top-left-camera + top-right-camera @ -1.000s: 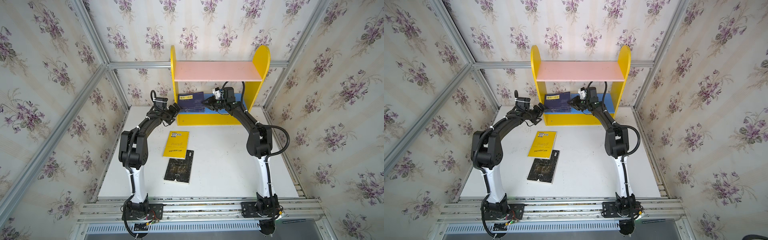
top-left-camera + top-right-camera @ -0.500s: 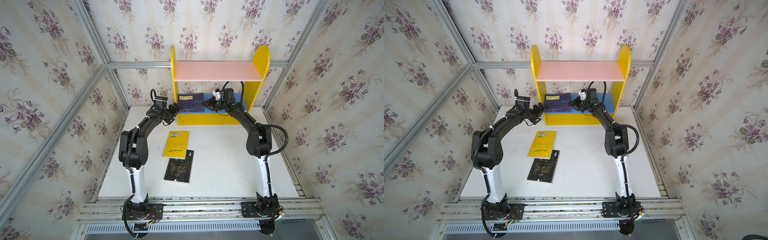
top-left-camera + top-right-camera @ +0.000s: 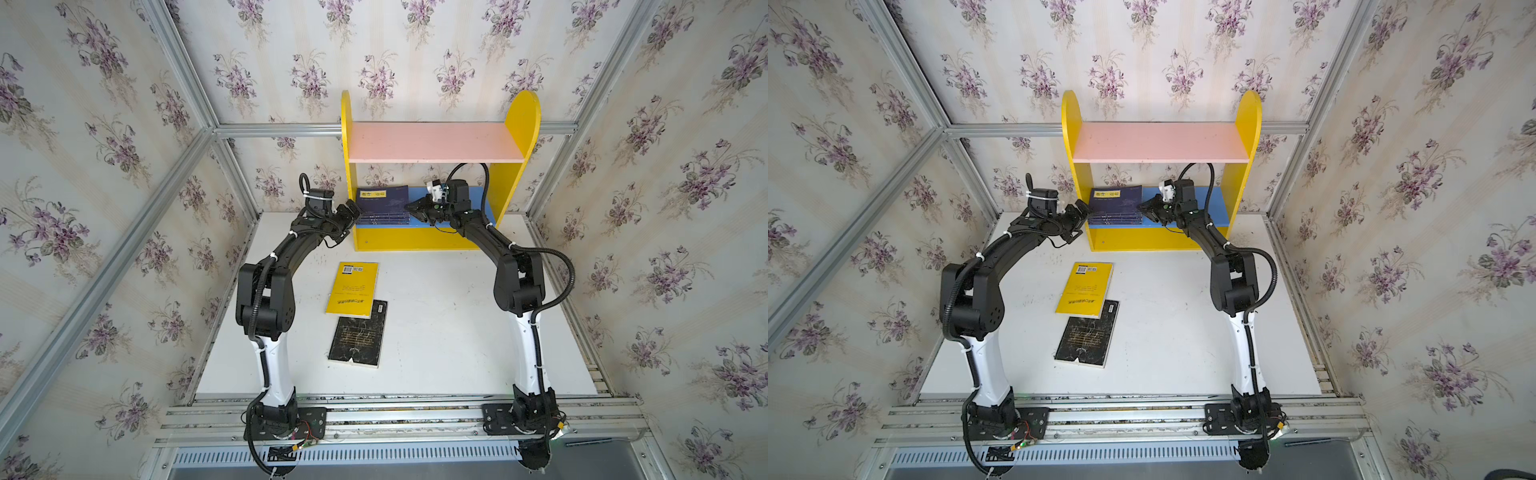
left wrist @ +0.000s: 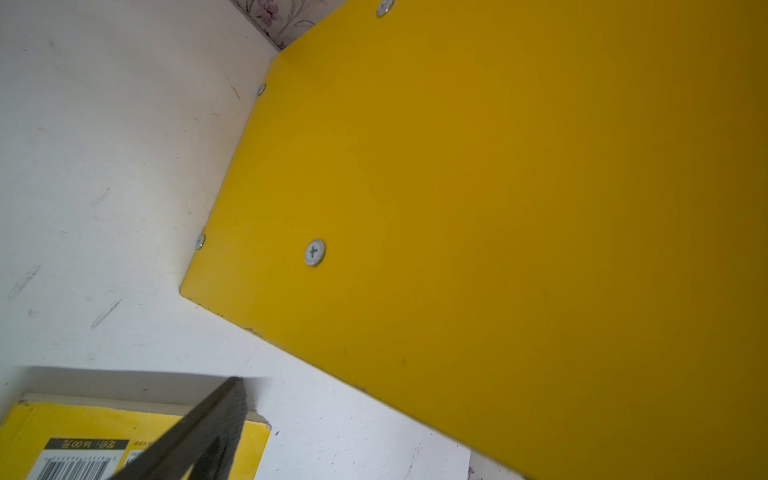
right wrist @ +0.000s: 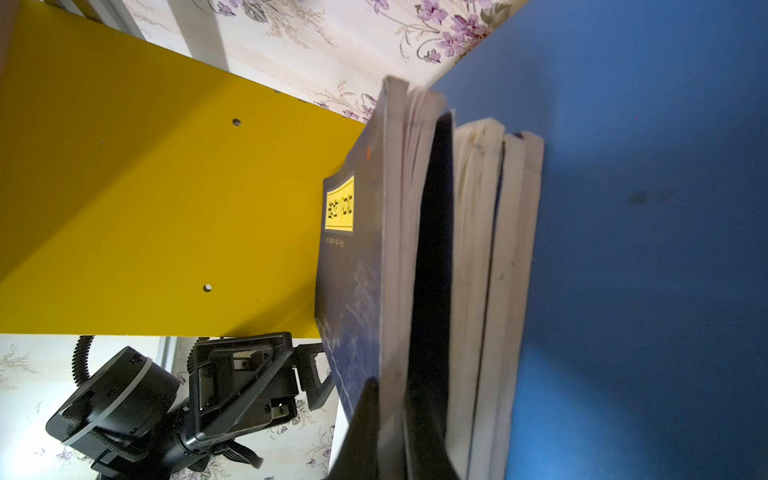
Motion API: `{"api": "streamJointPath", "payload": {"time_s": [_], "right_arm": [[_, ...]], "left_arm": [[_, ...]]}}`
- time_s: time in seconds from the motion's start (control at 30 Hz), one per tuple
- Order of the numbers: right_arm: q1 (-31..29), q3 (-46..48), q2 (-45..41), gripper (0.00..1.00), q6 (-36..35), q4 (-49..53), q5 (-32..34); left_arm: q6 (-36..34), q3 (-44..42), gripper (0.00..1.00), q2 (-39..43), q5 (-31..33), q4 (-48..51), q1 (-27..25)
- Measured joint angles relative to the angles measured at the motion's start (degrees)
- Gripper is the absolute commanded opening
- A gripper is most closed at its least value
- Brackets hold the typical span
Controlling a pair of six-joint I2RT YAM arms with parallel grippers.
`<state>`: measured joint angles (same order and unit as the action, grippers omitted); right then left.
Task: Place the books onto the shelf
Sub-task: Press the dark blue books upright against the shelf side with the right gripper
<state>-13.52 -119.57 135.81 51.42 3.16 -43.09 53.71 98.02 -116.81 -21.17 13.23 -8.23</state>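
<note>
The shelf (image 3: 432,143) (image 3: 1158,143) stands at the back of the table. Several navy books (image 3: 384,203) (image 3: 1117,201) lie stacked on its blue lower board (image 5: 644,249). My right gripper (image 3: 413,206) (image 5: 395,436) is shut on the right edge of the top navy book (image 5: 353,257), one finger slid between it and the books beneath (image 5: 498,270). My left gripper (image 3: 351,216) (image 3: 1079,214) hangs open outside the shelf's yellow left side (image 4: 498,208), holding nothing. A yellow book (image 3: 353,286) (image 4: 83,436) and a black book (image 3: 359,336) lie flat on the table.
The pink upper board (image 3: 1158,143) overhangs the right arm's wrist. The yellow book's near edge overlaps the black book (image 3: 1088,334). White table (image 3: 449,332) spreads to the right of the two books. Flowered walls close in on three sides.
My right jaws have closed the last bit onto the top navy book's edge. Both arms have hardly moved and the left gripper stays open.
</note>
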Motion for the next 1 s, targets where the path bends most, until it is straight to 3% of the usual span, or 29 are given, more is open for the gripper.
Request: {"api": "streamJointPath", "payload": {"time_s": [1.0], "right_arm": [[0.37,-5.25,2.36,0.07,-4.52,5.51,-3.06]], "left_arm": [[1.2,-0.96,0.99,-1.64,1.62,-1.44,-0.72]]}}
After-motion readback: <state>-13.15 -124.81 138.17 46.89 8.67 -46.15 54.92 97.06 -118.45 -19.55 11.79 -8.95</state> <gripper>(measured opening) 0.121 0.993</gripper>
